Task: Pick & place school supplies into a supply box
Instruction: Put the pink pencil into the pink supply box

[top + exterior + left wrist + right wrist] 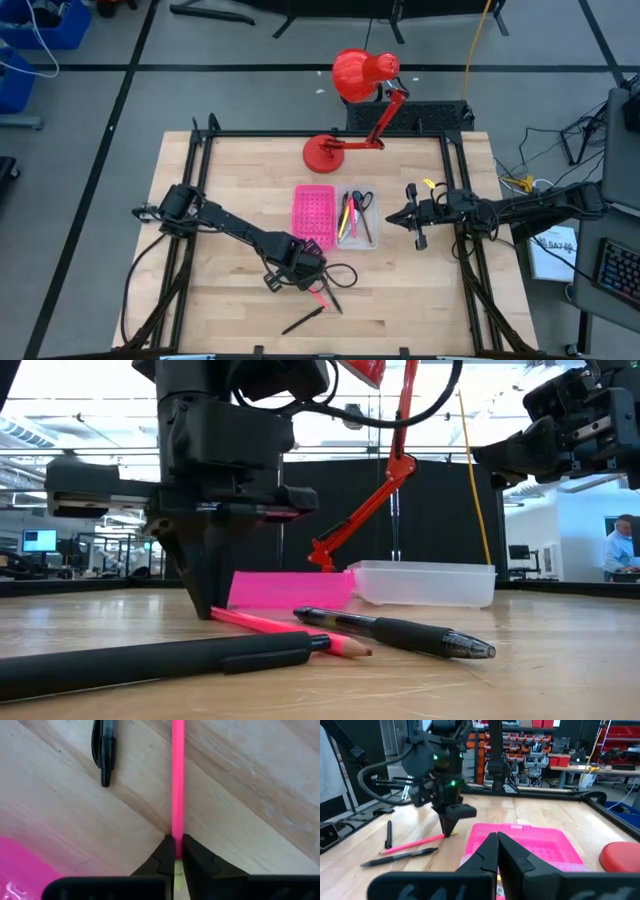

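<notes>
Pink wooden pencil (177, 780) lies on the table's near edge, pinched at one end by the left gripper (177, 854). Beyond, the clear plastic tray (358, 217) with its hot-pink perforated half (312, 212) holds pens and scissors. Beside it hovers the right gripper (392, 215), fingers together.

Pink pencil (177, 780) flat on table, pens (395, 631) beside, box (335, 216) beyond

Overhead, tabletop-level, two wrist close-ups.
</notes>
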### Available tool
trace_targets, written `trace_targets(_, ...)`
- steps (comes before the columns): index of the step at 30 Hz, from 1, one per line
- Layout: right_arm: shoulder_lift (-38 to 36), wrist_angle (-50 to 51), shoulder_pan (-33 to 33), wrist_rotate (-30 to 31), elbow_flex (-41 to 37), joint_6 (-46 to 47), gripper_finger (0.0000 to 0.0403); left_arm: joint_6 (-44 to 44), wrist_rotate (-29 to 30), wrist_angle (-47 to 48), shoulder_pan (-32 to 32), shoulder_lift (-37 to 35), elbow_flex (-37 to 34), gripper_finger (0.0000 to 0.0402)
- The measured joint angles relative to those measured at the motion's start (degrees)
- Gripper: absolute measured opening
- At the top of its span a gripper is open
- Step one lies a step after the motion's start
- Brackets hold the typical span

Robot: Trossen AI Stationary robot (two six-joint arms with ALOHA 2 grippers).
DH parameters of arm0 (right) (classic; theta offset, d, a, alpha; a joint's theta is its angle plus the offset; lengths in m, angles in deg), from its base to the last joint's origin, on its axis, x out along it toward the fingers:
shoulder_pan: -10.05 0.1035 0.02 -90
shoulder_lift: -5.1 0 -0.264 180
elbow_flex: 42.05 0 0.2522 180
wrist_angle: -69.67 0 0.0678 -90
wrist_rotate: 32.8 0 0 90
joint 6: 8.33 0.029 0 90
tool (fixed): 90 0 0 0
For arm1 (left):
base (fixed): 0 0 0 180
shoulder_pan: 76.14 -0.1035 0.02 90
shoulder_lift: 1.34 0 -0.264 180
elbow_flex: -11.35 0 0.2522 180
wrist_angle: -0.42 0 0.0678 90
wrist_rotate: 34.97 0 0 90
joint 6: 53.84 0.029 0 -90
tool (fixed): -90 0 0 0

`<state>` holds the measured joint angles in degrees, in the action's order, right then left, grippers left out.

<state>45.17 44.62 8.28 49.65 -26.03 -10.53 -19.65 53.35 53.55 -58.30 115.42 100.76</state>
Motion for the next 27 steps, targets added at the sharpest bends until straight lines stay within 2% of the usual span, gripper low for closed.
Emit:
trace_targets(4,0.0,0.3,0.0,0.0,0.0,0.0,0.0000,0.0,1.8,1.4,1.0,-1.8,1.4,0.0010)
trace_targets(9,0.0,0.3,0.0,0.0,0.0,0.3,0.0000,0.2,2.6,0.7,1.7,-4.7,4.5,0.0015)
trace_targets(14,0.0,0.9,0.0,0.0,0.0,1.7,0.0000,1.3,6.0,2.3,1.9,-5.0,7.6,0.0003)
trace_targets(22,0.1,1.4,0.0,0.0,0.0,2.2,0.0000,10.0,9.3,4.7,-0.1,-5.3,15.7,0.0005)
trace_targets(24,0.1,1.4,0.0,0.0,0.0,2.2,0.0000,10.9,9.4,5.0,-1.5,-5.4,17.7,0.0004)
trace_targets(27,0.1,1.4,0.0,0.0,0.0,1.9,0.0000,10.7,6.4,5.2,-3.5,-5.4,18.7,0.0004)
